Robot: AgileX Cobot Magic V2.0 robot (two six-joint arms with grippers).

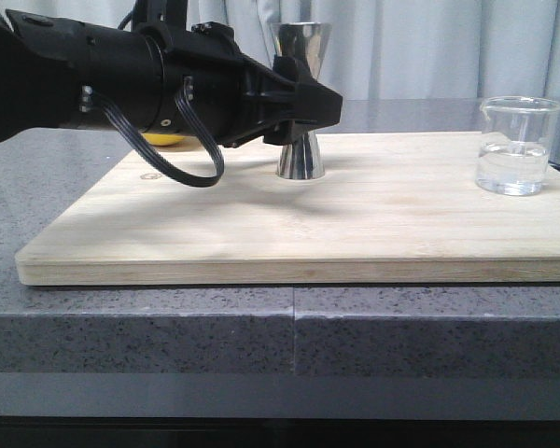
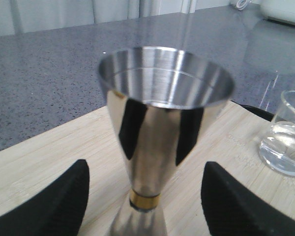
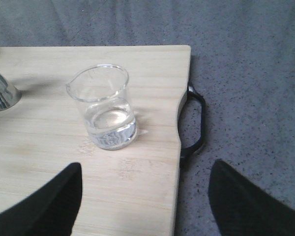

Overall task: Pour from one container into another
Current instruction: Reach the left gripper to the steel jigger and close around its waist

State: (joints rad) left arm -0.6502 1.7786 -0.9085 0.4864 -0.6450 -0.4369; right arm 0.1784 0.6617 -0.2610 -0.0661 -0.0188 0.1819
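Note:
The steel jigger [image 1: 301, 154] stands upright on the wooden board [image 1: 261, 224], left of its middle, with a gold band [image 2: 144, 200] at its waist. My left gripper [image 2: 146, 169] is open around it, one black finger [image 2: 64, 201] on each side, with a gap to the metal on both sides. The clear glass beaker [image 1: 515, 145] stands at the board's right end, holding a little clear liquid. In the right wrist view the beaker [image 3: 105, 108] is upright, beyond my right gripper [image 3: 146, 167], which is open and holds nothing. The right gripper is out of the front view.
The board has a black handle [image 3: 194, 123] on its right edge and lies on a grey speckled counter [image 1: 168, 317]. A yellow object [image 1: 163, 140] shows partly behind the left arm. A curtain hangs at the back.

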